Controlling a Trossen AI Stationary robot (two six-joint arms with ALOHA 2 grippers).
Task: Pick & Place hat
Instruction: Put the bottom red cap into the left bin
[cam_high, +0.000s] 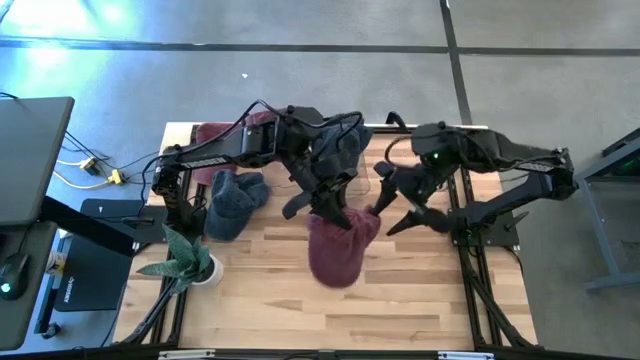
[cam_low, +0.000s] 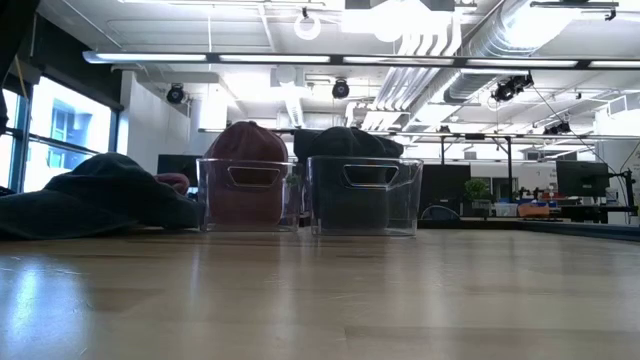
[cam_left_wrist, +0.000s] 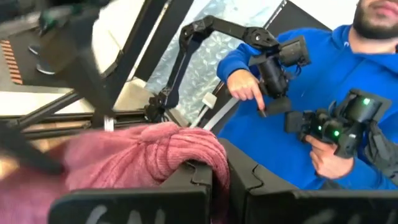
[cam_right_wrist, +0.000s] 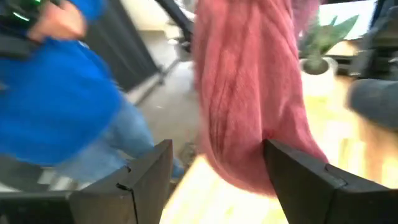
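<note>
A pink knitted hat (cam_high: 340, 250) hangs in the air over the middle of the table, below my left gripper (cam_high: 325, 205), which is shut on it. In the left wrist view the hat (cam_left_wrist: 137, 162) bunches just ahead of the dark fingers. My right gripper (cam_high: 395, 212) stands open at the hat's right side. In the right wrist view the hanging hat (cam_right_wrist: 249, 93) fills the space ahead of its spread fingers (cam_right_wrist: 143, 174); whether they touch it I cannot tell. The low view shows neither gripper nor this hat. My left gripper pinches a bunched fold of the hat's upper end (cam_left_wrist: 208, 163) between its two fingers, coming nearly level from the table's left. One layer or several, I cannot tell. The hat hangs slack below the fingers, its rounded lower end (cam_high: 335, 270) clear of the table.
A blue-grey hat (cam_high: 235, 205) lies on the table's left part. Two clear bins stand at the far edge, one with red hats (cam_low: 247, 190), one with dark hats (cam_low: 362, 195). A potted plant (cam_high: 190, 262) stands at the left edge. A person in a blue top (cam_left_wrist: 311, 106) stands off the table's near side.
</note>
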